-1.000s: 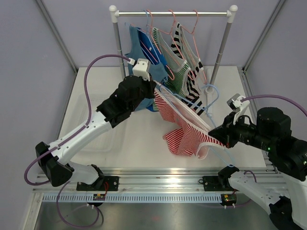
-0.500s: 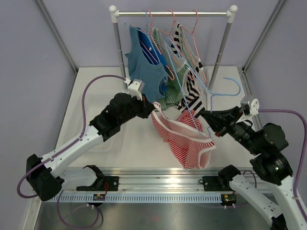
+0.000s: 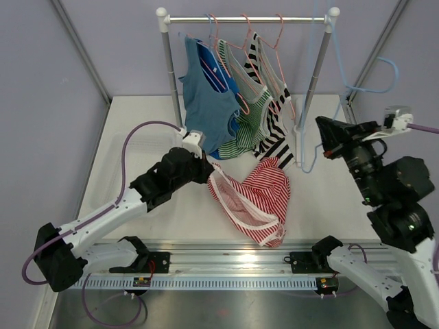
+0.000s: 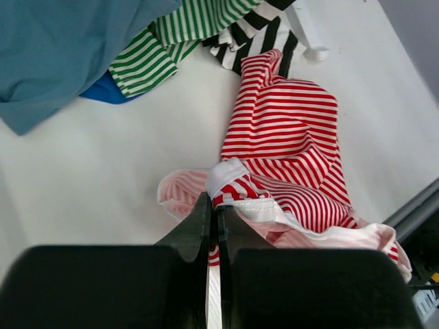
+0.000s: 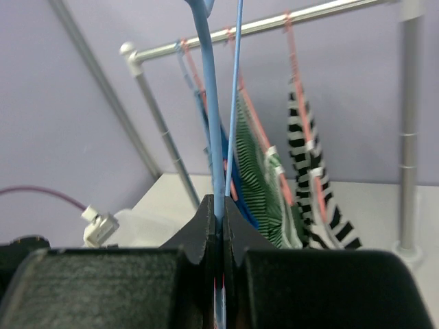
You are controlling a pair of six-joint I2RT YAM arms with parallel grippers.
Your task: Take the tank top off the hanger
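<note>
Your left hand point(image 4: 214, 205) pinches the red-striped tank top point(image 3: 257, 199), heaped on the bench point(image 3: 137, 123); your right hand point(image 3: 321, 139) clamps the blue hanger point(image 5: 206, 103), clear of it. Lay the top flat before releasing.

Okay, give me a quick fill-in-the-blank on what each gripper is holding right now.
The left gripper is shut on the ____-and-white striped tank top.
The right gripper is shut on a light ____ hanger.
The tank top lies crumpled on the ____, off the hanger.
Missing: red; blue; table.
</note>
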